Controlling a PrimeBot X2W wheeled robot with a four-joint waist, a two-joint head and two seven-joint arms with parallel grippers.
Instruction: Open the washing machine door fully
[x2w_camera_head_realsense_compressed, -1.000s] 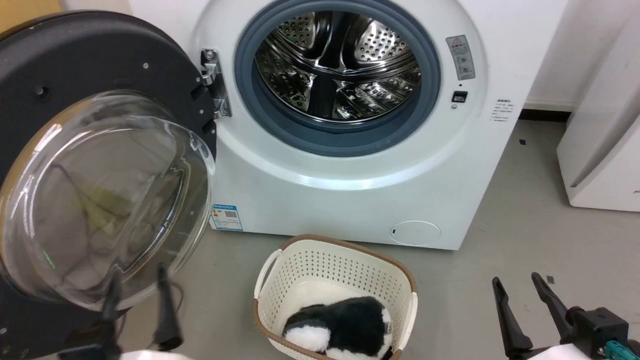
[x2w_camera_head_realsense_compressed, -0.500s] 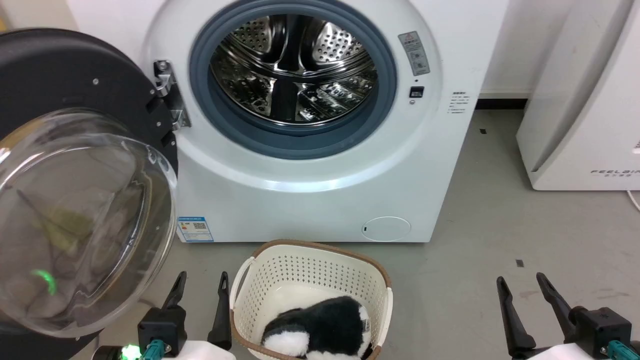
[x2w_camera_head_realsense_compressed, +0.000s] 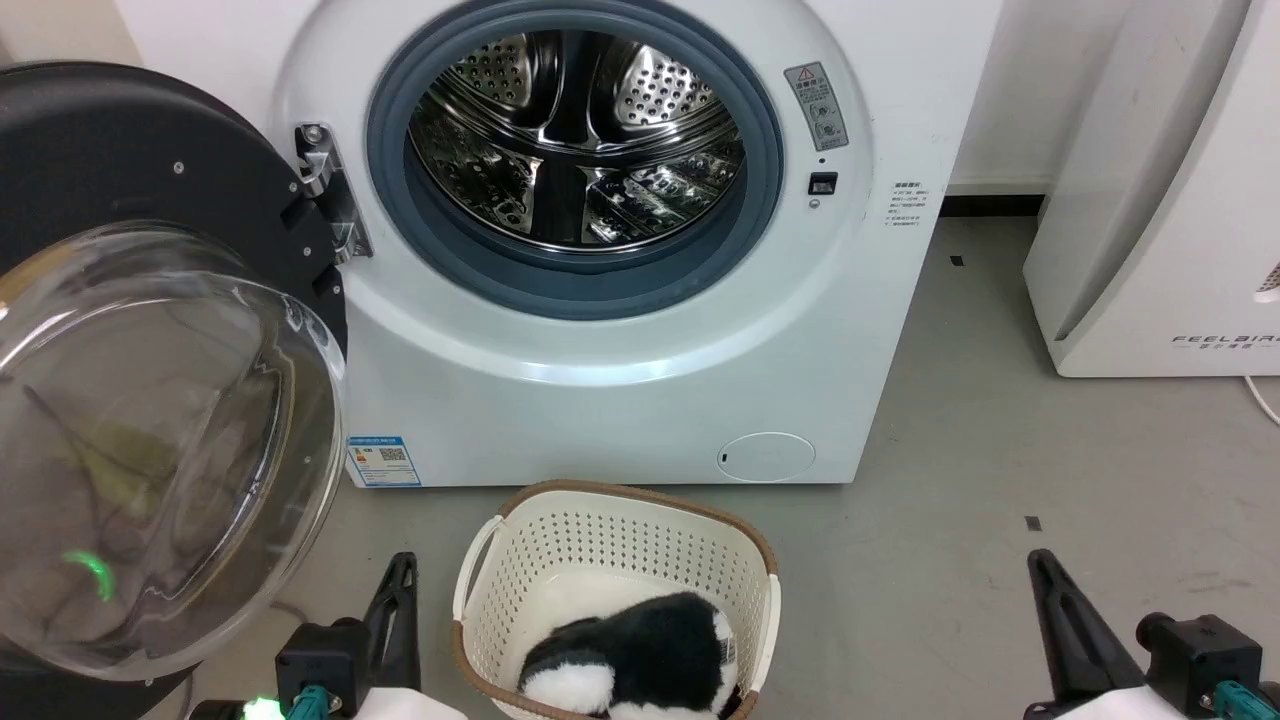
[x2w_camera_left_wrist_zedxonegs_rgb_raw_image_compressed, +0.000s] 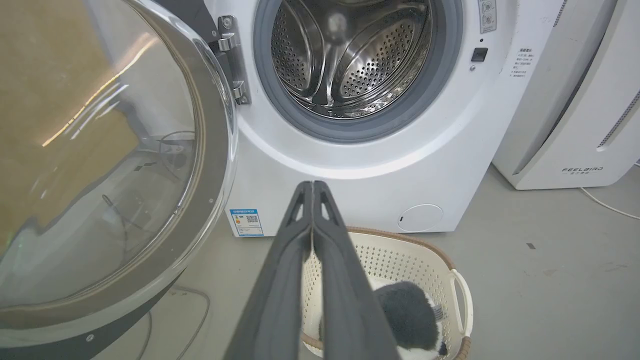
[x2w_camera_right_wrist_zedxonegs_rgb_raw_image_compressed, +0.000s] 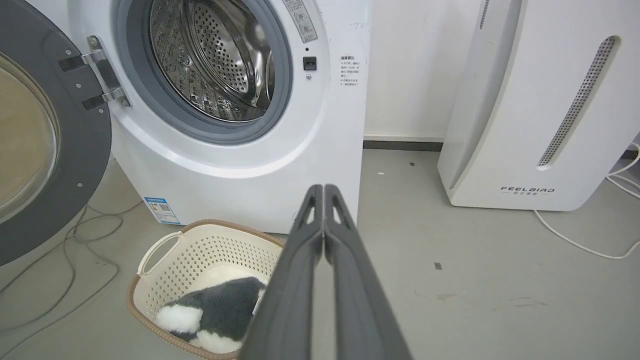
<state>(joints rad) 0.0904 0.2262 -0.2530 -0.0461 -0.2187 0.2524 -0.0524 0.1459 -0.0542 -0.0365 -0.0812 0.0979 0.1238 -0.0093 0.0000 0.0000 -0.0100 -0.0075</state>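
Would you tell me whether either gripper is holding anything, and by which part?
Nothing is held: the left gripper and right gripper are both shut and empty.

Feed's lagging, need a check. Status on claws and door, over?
Left claw, right claw shut, empty. Washing machine door stands wide open, drum exposed. Basket sits below opening, apart from door.

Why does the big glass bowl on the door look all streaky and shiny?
Head view: the door has curved glass that reflects dim shapes, with a green glow low down. Left wrist view: bright streaks of glare cross it. Right wrist view: the steel drum gleams with highlights.
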